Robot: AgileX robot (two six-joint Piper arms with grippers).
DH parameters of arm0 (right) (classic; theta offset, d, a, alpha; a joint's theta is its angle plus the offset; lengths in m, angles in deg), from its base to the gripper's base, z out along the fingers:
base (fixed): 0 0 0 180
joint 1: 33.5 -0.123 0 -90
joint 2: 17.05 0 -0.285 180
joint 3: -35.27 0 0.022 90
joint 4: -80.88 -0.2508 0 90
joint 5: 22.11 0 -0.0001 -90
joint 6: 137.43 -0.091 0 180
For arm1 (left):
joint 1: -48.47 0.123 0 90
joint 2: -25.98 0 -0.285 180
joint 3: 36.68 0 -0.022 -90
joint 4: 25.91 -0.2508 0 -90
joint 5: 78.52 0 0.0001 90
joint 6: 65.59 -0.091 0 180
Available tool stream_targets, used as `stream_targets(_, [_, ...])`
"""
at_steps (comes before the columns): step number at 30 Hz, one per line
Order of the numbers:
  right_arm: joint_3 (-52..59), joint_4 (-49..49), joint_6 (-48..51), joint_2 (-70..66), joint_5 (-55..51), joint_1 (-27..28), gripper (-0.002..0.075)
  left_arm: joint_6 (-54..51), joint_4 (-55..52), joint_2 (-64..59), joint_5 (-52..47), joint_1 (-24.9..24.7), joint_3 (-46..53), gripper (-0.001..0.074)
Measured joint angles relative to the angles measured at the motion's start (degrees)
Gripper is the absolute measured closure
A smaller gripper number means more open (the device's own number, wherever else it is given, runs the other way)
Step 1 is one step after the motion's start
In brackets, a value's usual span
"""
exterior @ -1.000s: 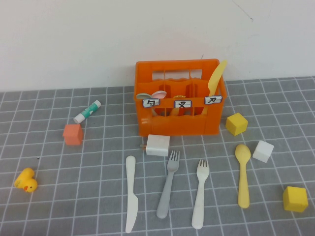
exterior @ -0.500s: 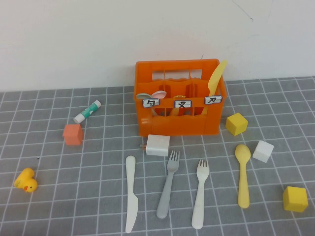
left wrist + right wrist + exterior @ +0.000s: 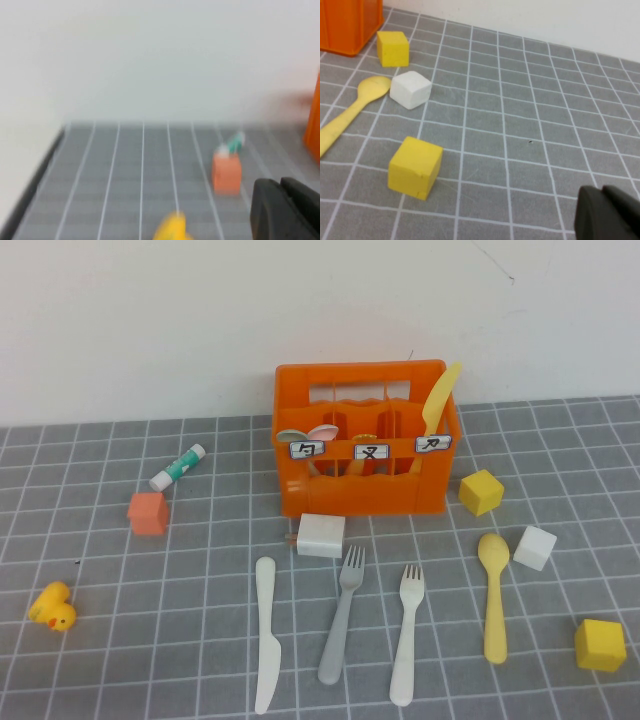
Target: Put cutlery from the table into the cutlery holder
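The orange cutlery holder (image 3: 365, 440) stands at the back of the table (image 3: 120, 660) with a yellow piece leaning out of its right compartment and pale pieces in the left one. In front of it the white knife (image 3: 265, 634), grey fork (image 3: 341, 614), white fork (image 3: 405, 633) and yellow spoon (image 3: 493, 595) lie flat in a row, long axes running front to back, fork and spoon heads toward the holder. The left gripper (image 3: 287, 210) and right gripper (image 3: 610, 215) are both closed and empty, well above the tiles; the spoon lies ahead of the right one, the holder's edge beyond the left one.
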Motion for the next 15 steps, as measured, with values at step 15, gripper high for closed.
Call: stream_targets(15, [0.22,3.62,3.07,0.0,23.11,0.0,0.0729,3.56,0.0,0.0,27.4,0.0,0.0,0.0736])
